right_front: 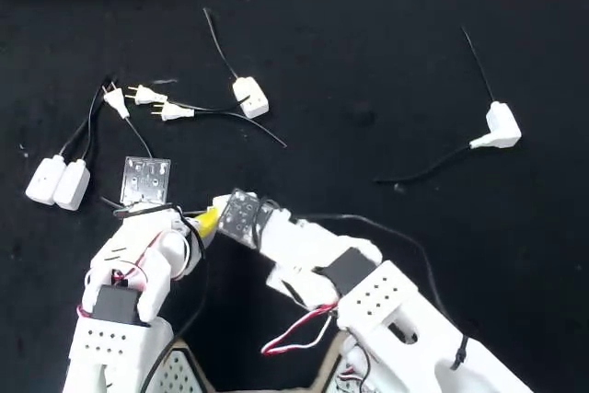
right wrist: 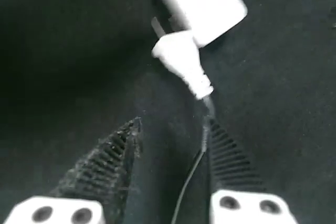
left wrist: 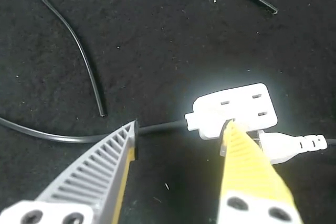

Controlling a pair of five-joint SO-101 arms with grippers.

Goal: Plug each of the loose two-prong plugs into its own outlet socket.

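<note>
A two-prong plug (right wrist: pixel 181 59) lies with its nose against a white outlet socket (left wrist: pixel 233 109) at the near edge of the black surface (right_front: pixel 368 62), between the two arms' grippers. In the right wrist view one metal prong shows bare where the plug meets the socket. Whether the plug is fully seated cannot be told. The left wrist view shows two pairs of slots on the socket's upper face, and a black cable (left wrist: pixel 163 125) leaves its other end.

The left gripper (left wrist: pixel 181 125) hangs just above the socket with its jaws spread wide, holding nothing. Its yellow finger (left wrist: pixel 247 166) overlaps the socket's edge beside the plug, and its grey finger (left wrist: pixel 107 161) stands apart on the cable's side. The right gripper (right wrist: pixel 173 124) is likewise spread and empty. Its dark fingers sit to either side of the plug's thin cord (right wrist: pixel 191 171), short of the plug body.

Farther up the surface in the high view, three loose plugs (right_front: pixel 147 95) lie close together at the left, prongs exposed and black cords trailing. Near them sits a small white socket (right_front: pixel 250 97) with its own cord. A pair of white blocks (right_front: pixel 57 181) rests side by side at the far left, each on a black cord. An angled white connector (right_front: pixel 497 126) lies well apart at the right, with a cord running from each end.
</note>
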